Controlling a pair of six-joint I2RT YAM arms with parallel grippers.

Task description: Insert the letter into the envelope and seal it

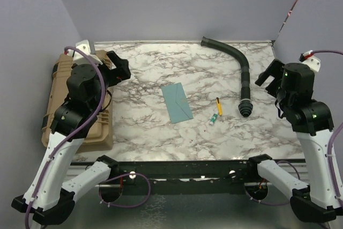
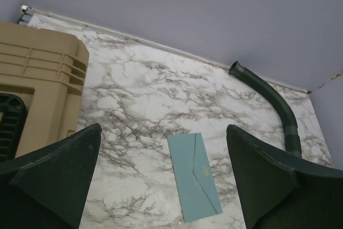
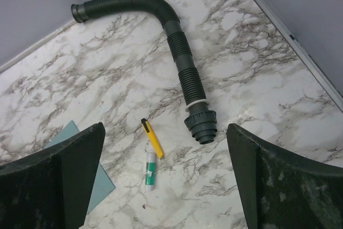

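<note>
1. The envelope [image 1: 177,103] is laid flat near the middle of the bench [image 1: 139,127], with its triangular flap folded down.
2. The left gripper [image 1: 119,69] is held wide apart and empty near the left edge, close to a tan crate [image 1: 59,100].
3. The right gripper [image 1: 269,76] is also spread wide near the right edge, and nothing is grasped by it.
4. A yellow cutter [image 1: 218,105] and a glue stick [image 1: 214,118] are placed just right of the envelope. A dark corrugated hose [image 1: 244,73] is curved from the far edge toward them.
</note>
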